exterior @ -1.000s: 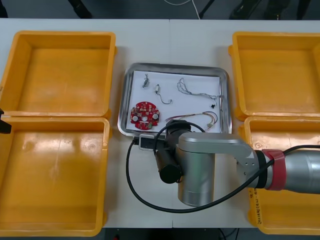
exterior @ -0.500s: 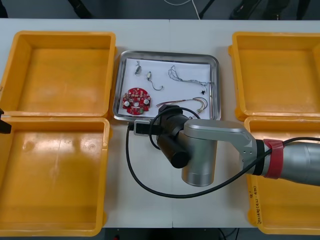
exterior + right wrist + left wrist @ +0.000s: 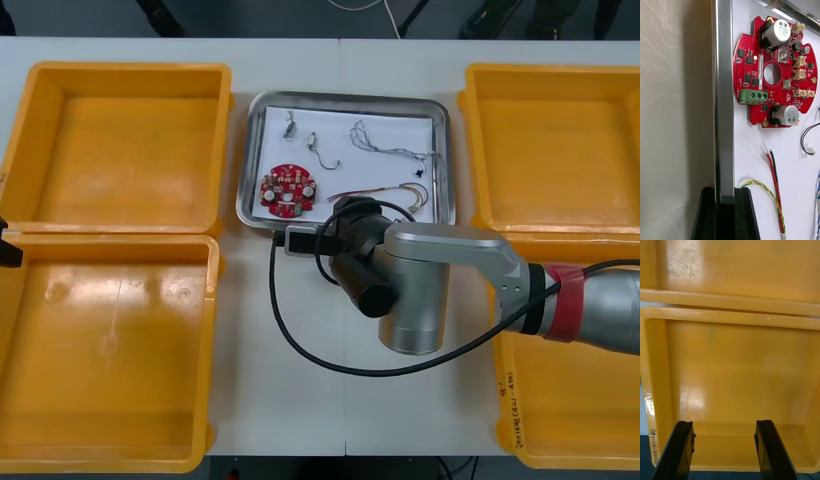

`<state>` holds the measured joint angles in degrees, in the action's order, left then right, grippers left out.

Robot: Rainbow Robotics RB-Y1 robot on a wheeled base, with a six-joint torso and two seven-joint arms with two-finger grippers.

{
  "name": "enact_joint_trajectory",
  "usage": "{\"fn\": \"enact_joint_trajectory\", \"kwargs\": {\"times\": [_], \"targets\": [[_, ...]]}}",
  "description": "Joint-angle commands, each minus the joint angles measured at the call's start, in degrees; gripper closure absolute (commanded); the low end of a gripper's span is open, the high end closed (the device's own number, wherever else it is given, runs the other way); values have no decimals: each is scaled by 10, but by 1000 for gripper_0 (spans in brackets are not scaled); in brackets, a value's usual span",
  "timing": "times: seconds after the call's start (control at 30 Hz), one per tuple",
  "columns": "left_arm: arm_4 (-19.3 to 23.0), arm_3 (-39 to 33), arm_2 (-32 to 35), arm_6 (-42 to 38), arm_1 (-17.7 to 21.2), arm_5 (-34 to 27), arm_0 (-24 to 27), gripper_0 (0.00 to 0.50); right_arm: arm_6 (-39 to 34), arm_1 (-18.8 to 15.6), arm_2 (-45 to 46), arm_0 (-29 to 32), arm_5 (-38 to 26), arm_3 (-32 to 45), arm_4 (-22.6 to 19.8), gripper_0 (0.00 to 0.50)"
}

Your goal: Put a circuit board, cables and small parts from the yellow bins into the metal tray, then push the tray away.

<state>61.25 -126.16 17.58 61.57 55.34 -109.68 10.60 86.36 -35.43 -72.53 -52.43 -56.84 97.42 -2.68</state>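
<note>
The metal tray point(image 3: 345, 97), white inside, lies between the yellow bins. In it are a round red circuit board point(image 3: 288, 190), a red and yellow cable point(image 3: 385, 192), a thin pale cable point(image 3: 385, 148) and small metal parts point(image 3: 290, 125). My right arm point(image 3: 400, 290) reaches to the tray's near rim, and its wrist covers the gripper there. In the right wrist view my right gripper point(image 3: 724, 198) is shut on the tray's rim point(image 3: 723, 93), one finger on each side. The circuit board point(image 3: 775, 71) and the red and yellow cable point(image 3: 771, 187) lie just inside. My left gripper point(image 3: 724, 423) hangs open over a yellow bin point(image 3: 737, 363).
Two yellow bins stand on the left, one far point(image 3: 40, 100) and one near point(image 3: 60, 440). Two more stand on the right, far point(image 3: 480, 90) and near point(image 3: 520, 440). The tray sits close between the two far bins. Bare table lies beyond it.
The tray has slid away from me across the table, swinging a little left and then back right. My right arm moved forward with it. The left arm stayed still.
</note>
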Motion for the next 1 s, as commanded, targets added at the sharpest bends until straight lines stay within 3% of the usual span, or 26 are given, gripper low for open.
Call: {"fn": "enact_joint_trajectory", "kwargs": {"times": [0.03, 0.47, 0.67, 1.0], "targets": [[5, -15, 18, 46, 27, -3, -8, 23, 4, -19, 8, -17, 17, -33, -7, 500], [5, -15, 18, 46, 27, -3, -8, 23, 0, 10, 9, -36, 45, -88, -2, 500], [5, -15, 18, 46, 27, -3, -8, 23, 0, 15, 8, -44, 91, -126, 0, 500], [5, -15, 18, 46, 27, -3, -8, 21, -1, 56, 8, -64, 131, -203, 9, 500]]}}
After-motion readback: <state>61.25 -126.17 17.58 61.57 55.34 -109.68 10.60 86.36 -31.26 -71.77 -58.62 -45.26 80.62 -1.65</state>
